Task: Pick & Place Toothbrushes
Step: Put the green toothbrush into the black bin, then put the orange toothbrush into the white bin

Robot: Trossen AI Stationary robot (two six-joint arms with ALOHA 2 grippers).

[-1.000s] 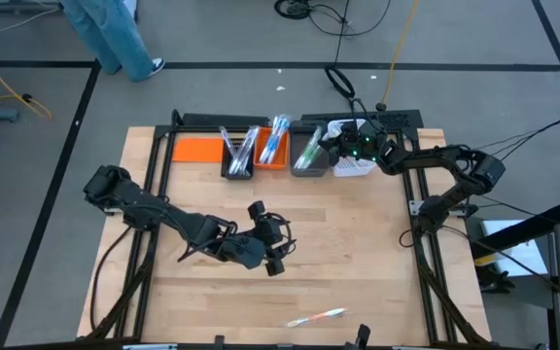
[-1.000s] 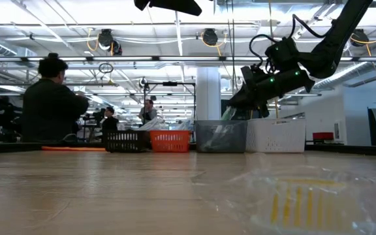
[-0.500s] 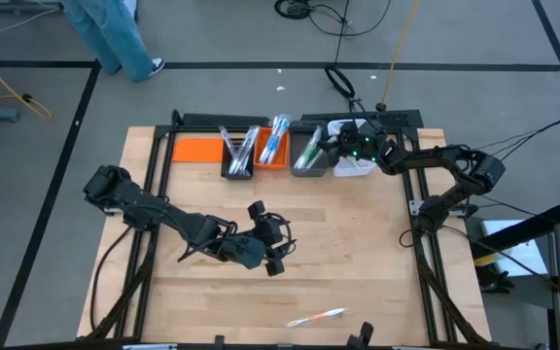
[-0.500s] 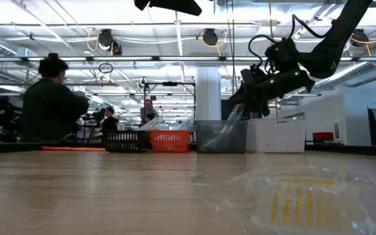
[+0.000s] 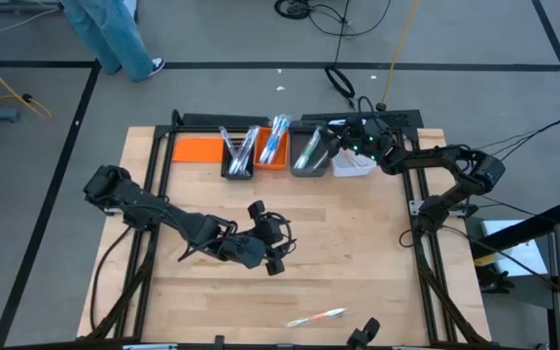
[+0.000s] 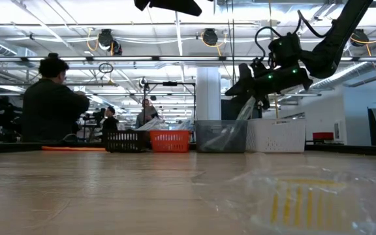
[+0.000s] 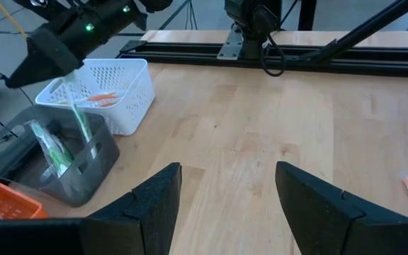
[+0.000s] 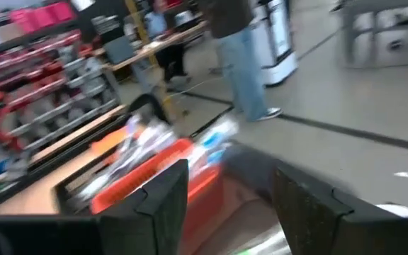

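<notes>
At the far edge of the surface [image 5: 290, 243] stood a row of 4 bins: a black bin [image 5: 238, 156], an orange bin [image 5: 272, 148], a grey bin [image 5: 308, 156] and a white basket [image 5: 355, 163]. Wrapped toothbrushes already sat in them, blue and clear ones [image 5: 275, 136] in the orange bin and green ones [image 5: 309, 148] leaning in the grey one, with a few orange-tipped pieces in the basket. An orange lid or tray [image 5: 196, 150] lay flat at the left end of the row.

The right tool [image 5: 336, 136] hung above the grey bin and the basket, its fingers apart and nothing between them that I could make out, so that delivery looked finished. The left tool [image 5: 278, 245] waited high over the middle of the surface, fingers partly open and empty.

Most of the sorting seemed done. 1 wrapped toothbrush [image 5: 317, 317] was lying alone near the front edge, well apart from both arms, and it looked like the next thing to fetch. A person [image 6: 51, 101] sat in the room beyond.
</notes>
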